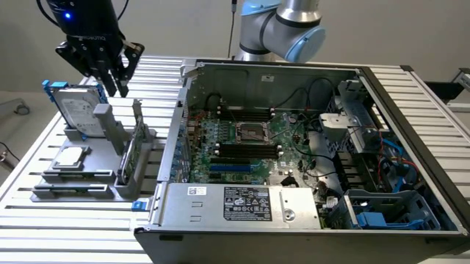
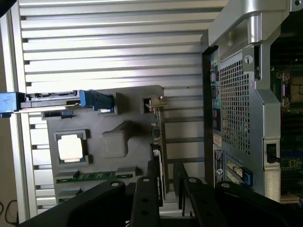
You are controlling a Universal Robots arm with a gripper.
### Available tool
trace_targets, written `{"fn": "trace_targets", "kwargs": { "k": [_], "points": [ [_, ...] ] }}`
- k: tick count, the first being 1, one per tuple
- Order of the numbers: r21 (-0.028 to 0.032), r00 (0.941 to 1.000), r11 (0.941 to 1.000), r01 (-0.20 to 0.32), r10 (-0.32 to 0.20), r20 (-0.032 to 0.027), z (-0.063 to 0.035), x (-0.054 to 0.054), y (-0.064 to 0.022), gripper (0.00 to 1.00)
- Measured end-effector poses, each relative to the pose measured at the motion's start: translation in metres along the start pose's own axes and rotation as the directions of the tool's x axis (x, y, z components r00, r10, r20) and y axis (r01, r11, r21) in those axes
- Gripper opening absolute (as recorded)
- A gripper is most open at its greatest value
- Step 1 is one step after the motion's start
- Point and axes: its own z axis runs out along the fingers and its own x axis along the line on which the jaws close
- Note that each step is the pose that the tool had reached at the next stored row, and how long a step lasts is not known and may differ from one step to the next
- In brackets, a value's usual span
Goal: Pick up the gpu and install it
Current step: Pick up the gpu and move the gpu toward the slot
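The gpu (image 1: pixel 131 154) stands on edge in a slot of the grey holder (image 1: pixel 103 179), left of the open computer case in the exterior view. Its green board and metal bracket face the case. My black gripper (image 1: pixel 116 83) hangs in the air above the holder, a little behind the card's top edge and touching nothing. In the wrist view the gpu (image 2: pixel 159 137) shows edge-on as a thin dark strip. My gripper (image 2: pixel 165 196) is open there, its two fingers (image 2: pixel 144 198) standing apart on either side of the card's line, with nothing held.
On the same holder are a silver hard drive in a blue frame (image 1: pixel 77 110), a square silver chip (image 1: pixel 71 157) and a memory stick (image 1: pixel 70 190). The open computer case (image 1: pixel 367 77) holds the motherboard (image 1: pixel 250 137) and a power supply (image 1: pixel 242 203). The case wall (image 2: pixel 236 104) is close to the card.
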Motion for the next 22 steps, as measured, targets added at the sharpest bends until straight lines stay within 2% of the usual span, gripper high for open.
{"fn": "trace_targets", "kwargs": {
  "k": [1,2,3,10,22],
  "points": [
    [0.0,1.0,1.0,0.0,0.0,0.0,0.0,0.0,0.0,0.3],
    [0.0,1.0,1.0,0.0,0.0,0.0,0.0001,0.0,-0.0001,0.3],
    [-0.0002,1.0,1.0,0.0,0.0,0.0007,0.0015,0.001,-0.0004,0.36],
    [0.0,1.0,1.0,0.002,-0.002,0.0006,0.0139,0.001,-0.0112,0.36],
    [-0.0002,0.9999,0.9999,0.015,-0.015,0.0003,0.0354,0.001,-0.0223,0.36]
  ]
}}
